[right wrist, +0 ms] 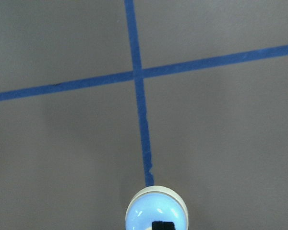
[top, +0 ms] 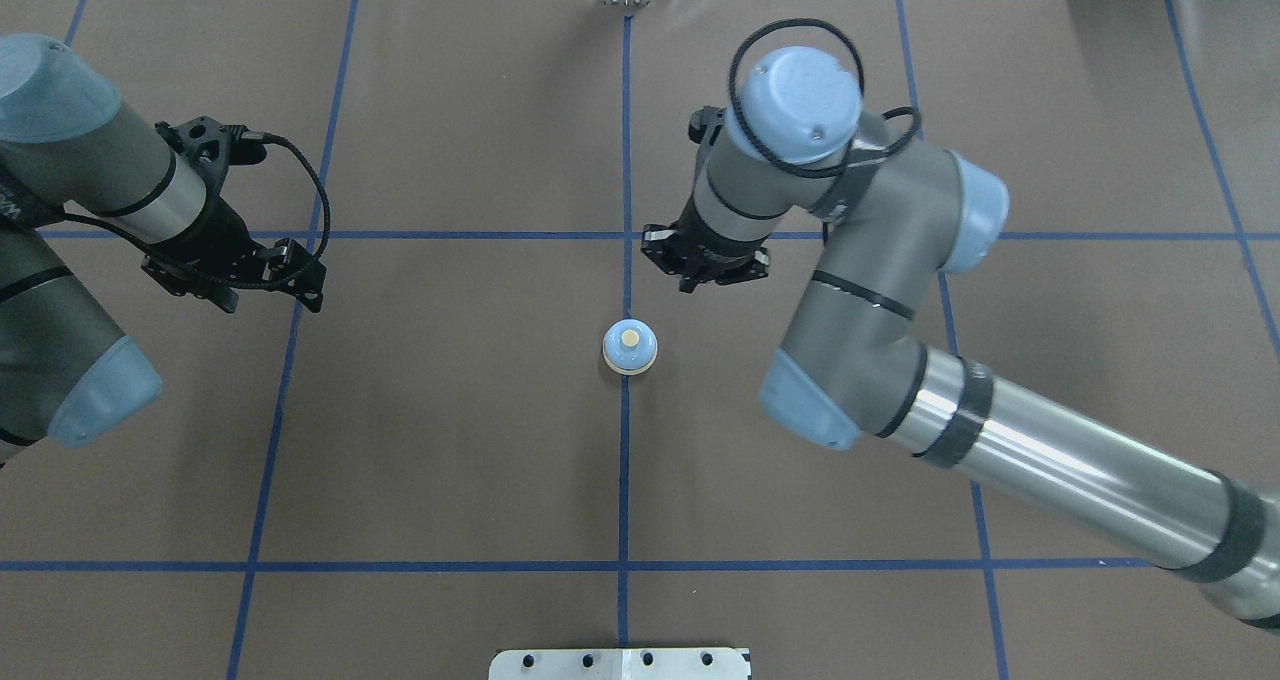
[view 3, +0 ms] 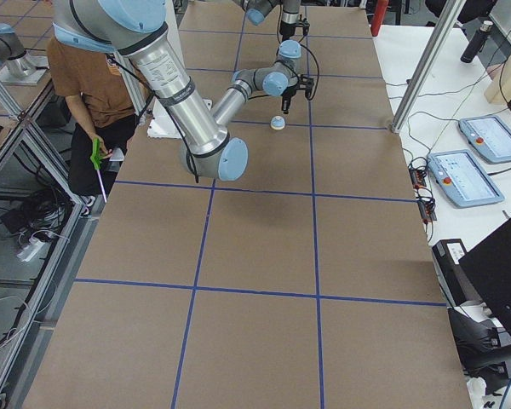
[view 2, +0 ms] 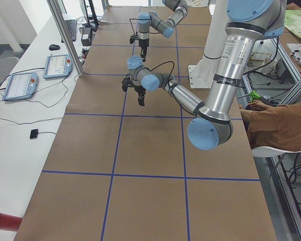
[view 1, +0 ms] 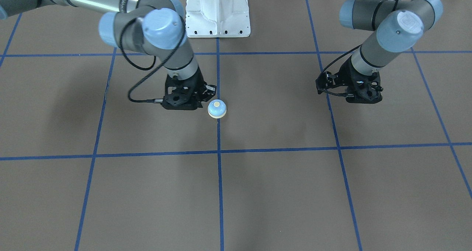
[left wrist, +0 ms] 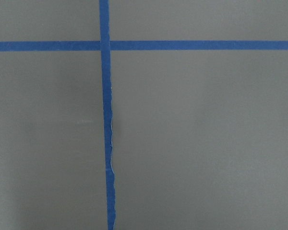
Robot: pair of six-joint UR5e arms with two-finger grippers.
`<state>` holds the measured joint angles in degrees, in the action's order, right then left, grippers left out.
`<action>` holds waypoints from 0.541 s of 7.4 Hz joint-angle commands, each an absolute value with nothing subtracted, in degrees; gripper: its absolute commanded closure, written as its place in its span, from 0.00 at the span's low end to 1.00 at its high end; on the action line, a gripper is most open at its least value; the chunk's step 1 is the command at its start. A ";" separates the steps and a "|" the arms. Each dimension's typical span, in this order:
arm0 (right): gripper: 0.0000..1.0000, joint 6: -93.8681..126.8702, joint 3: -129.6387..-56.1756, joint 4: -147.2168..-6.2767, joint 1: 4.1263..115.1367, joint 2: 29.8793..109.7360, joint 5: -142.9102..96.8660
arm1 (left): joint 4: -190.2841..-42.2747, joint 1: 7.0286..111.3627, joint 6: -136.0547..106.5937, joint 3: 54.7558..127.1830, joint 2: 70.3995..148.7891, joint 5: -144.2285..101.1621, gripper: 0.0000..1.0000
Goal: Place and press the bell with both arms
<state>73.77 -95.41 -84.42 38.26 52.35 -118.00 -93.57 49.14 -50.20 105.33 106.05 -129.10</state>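
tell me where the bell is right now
In the overhead view the bell stands at mid-table on the centre tape line, just down-left of the right gripper, apart from it.

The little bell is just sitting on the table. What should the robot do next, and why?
Probably draw the right gripper back away from the bell, leaving it standing. The bell stands upright on the centre tape line, gripped by nothing. The right gripper hangs close beside it, while the left one is far off, its camera seeing only tape.
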 commanded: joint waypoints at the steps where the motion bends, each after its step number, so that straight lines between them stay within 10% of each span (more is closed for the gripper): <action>1: 1.00 64.56 -106.49 -84.64 46.71 67.26 -124.94 | -93.78 49.57 -49.49 106.25 104.86 -129.11 0.01; 4: 1.00 35.54 -110.04 -84.46 63.22 86.17 -132.00 | -93.69 54.82 -38.10 111.51 96.02 -129.63 0.01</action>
